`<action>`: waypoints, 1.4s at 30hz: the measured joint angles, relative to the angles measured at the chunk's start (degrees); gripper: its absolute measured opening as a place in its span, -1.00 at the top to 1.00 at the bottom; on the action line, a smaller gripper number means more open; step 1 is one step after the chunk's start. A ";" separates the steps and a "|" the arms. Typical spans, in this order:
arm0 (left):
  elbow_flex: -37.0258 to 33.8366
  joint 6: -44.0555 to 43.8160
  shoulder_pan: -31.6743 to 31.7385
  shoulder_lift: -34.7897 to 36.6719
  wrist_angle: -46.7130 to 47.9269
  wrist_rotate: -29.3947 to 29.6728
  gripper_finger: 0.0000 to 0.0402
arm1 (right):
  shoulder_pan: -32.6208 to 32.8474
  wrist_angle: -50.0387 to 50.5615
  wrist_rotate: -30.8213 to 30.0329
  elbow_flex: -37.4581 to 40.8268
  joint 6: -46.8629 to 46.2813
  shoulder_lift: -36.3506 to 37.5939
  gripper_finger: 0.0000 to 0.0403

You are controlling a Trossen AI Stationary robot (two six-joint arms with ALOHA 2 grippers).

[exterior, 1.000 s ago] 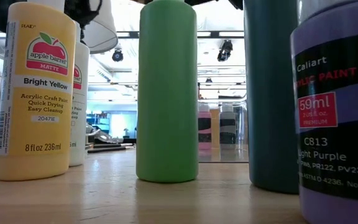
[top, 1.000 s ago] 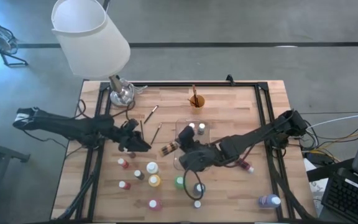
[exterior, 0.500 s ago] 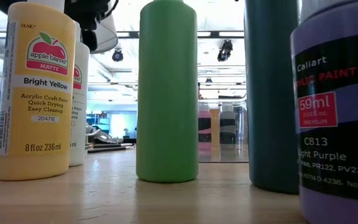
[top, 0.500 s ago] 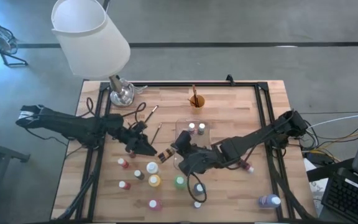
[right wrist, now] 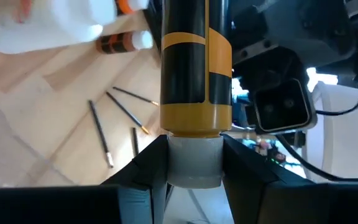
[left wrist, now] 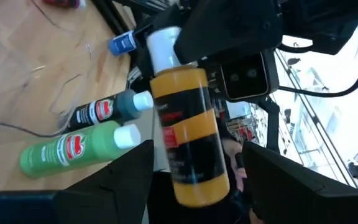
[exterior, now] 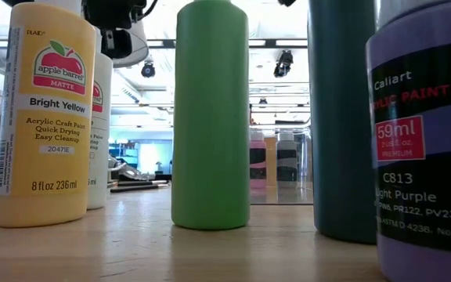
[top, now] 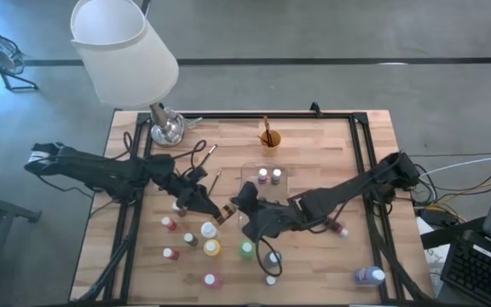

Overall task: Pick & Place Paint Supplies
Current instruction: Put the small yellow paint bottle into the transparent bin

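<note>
Wood tabletop, lamp at back-left corner, bottles standing along the front. Since a sec ago the left gripper (top: 205, 203) has slid toward centre and met the right gripper (top: 239, 198); orange bottle (left wrist: 188, 134) w/ black label now spans both. Right jaws pinch its white cap (right wrist: 193, 160); left jaws sit spread around the body. Reads as a handover mid-air near the clear tray (top: 282, 189). Low view: bottles block it, grip unseen.

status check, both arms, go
Handover mid-table: left gripper around the orange bottle body, right gripper clamped on its white cap. Only the right holds it above the table. Standing bottles below, none touching.
</note>
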State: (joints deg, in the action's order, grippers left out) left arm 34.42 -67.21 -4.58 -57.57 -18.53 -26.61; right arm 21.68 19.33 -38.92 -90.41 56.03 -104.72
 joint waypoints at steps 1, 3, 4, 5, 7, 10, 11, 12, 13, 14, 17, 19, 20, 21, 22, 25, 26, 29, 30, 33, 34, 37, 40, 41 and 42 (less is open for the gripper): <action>0.07 -0.03 0.00 -0.28 0.14 -0.56 -0.24 | -0.20 -0.56 -0.59 0.00 0.74 -0.21 0.45; 0.38 -0.03 0.02 -1.18 0.30 -0.92 -0.24 | -0.61 -1.09 -1.24 0.02 2.32 -0.94 0.45; 0.38 -0.04 0.02 -1.51 0.32 -1.10 -0.24 | -0.82 -2.02 -1.71 0.02 3.31 -1.36 0.45; 0.38 -0.07 0.02 -1.95 0.32 -1.44 -0.24 | -0.93 -2.51 -1.88 0.00 4.07 -1.67 0.45; 0.45 -0.21 0.04 -2.55 0.57 -1.96 -0.24 | -1.15 -2.92 -2.95 0.02 5.18 -2.21 0.45; 0.18 -0.21 0.02 -2.89 0.17 -2.76 -0.24 | -1.33 -3.56 -3.97 0.06 5.32 -2.31 0.45; 0.16 -0.09 0.01 -2.90 0.19 -2.93 -0.24 | -1.45 -3.74 -4.36 0.06 5.24 -2.31 0.45; 0.16 0.03 0.00 -2.96 0.49 -2.93 -0.24 | -1.53 -3.89 -4.49 0.06 5.24 -2.31 0.45; 0.16 0.03 0.00 -3.12 0.58 -2.93 -0.24 | -1.55 -4.09 -4.61 0.06 5.32 -2.31 0.45; 0.16 0.05 0.00 -3.28 0.46 -2.93 -0.23 | -1.58 -4.14 -4.78 0.06 5.56 -2.31 0.45; 0.16 0.01 0.00 -3.77 0.54 -3.14 -0.16 | -1.62 -4.23 -4.76 0.04 5.92 -2.31 0.45; 0.12 0.01 0.00 -3.86 0.63 -3.19 -0.08 | -1.58 -4.24 -4.71 0.04 5.90 -2.31 0.45; 0.10 0.03 0.00 -3.86 0.82 -3.22 -0.03 | -1.58 -4.22 -4.67 0.04 5.90 -2.31 0.45; 0.12 0.15 0.00 -3.86 0.93 -3.26 0.03 | -1.60 -4.22 -4.69 0.04 5.90 -2.31 0.45; 0.14 0.30 0.00 -3.86 0.96 -3.29 0.09 | -1.62 -4.17 -4.66 0.04 5.86 -2.31 0.45; 0.16 0.51 0.00 -3.75 1.13 -3.34 0.28 | -1.62 -4.10 -4.62 0.04 5.52 -2.31 0.45; 0.16 0.74 0.00 -3.75 1.12 -3.36 0.34 | -1.60 -4.07 -4.56 0.06 4.99 -2.31 0.45; 0.16 1.52 0.00 -3.75 1.18 -3.57 0.36 | -1.58 -4.09 -4.32 0.11 2.21 -2.31 0.35; 0.13 2.24 0.00 -3.75 1.21 -3.52 0.36 | -1.60 -4.21 -4.32 0.11 1.01 -2.31 0.29; 0.11 3.36 0.02 -3.75 1.11 -3.27 0.36 | -1.60 -4.41 -4.61 0.11 -0.91 -2.31 0.10; 0.10 3.78 0.02 -3.75 1.13 -3.19 0.36 | -1.60 -4.04 -4.71 0.11 -2.04 -2.31 0.04; 0.12 5.56 0.02 -3.73 1.25 -3.09 0.36 | -1.36 -0.62 -7.38 0.11 -6.37 -2.31 -0.07; 0.12 9.20 0.02 -3.36 1.55 -2.89 0.36 | -0.93 6.23 -13.50 0.11 -13.26 -2.28 -0.14; 0.12 10.47 0.02 -3.30 1.57 -2.55 0.36 | -0.90 9.35 -14.51 0.15 -16.62 -2.16 -0.16; 0.12 11.86 0.01 -3.29 1.59 -1.90 0.36 | -0.80 12.36 -14.96 0.22 -20.43 -2.04 -0.16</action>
State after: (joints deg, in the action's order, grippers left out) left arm 34.54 -55.35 -4.57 -60.86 -16.94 -28.51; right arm 20.88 31.69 -53.88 -90.20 35.60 -106.76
